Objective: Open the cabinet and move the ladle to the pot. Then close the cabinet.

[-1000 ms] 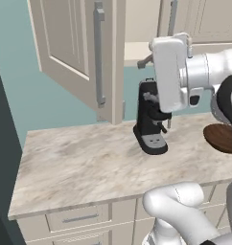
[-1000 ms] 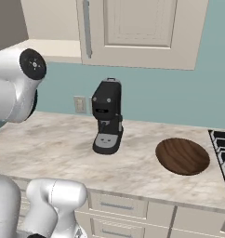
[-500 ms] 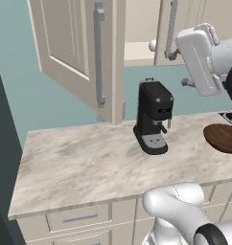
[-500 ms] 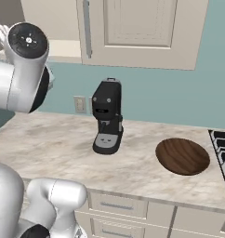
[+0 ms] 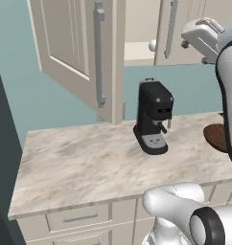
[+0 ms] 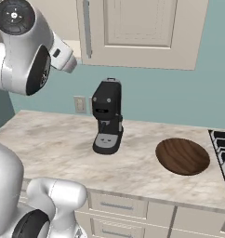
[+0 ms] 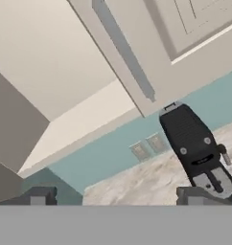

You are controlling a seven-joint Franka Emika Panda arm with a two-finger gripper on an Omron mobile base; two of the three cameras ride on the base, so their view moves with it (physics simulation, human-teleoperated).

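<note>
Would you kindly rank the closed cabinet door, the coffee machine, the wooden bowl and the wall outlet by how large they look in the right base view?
Largest to smallest, as they look:
1. Closed cabinet door
2. Coffee machine and wooden bowl: alike in apparent area, one tall, one wide, so unranked
3. Wall outlet

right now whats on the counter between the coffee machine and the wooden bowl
Nothing: in the right base view, bare marble counter separates the coffee machine from the wooden bowl.

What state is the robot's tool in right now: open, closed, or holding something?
Tool: open, holding nothing, raised toward the open cabinet.
</note>
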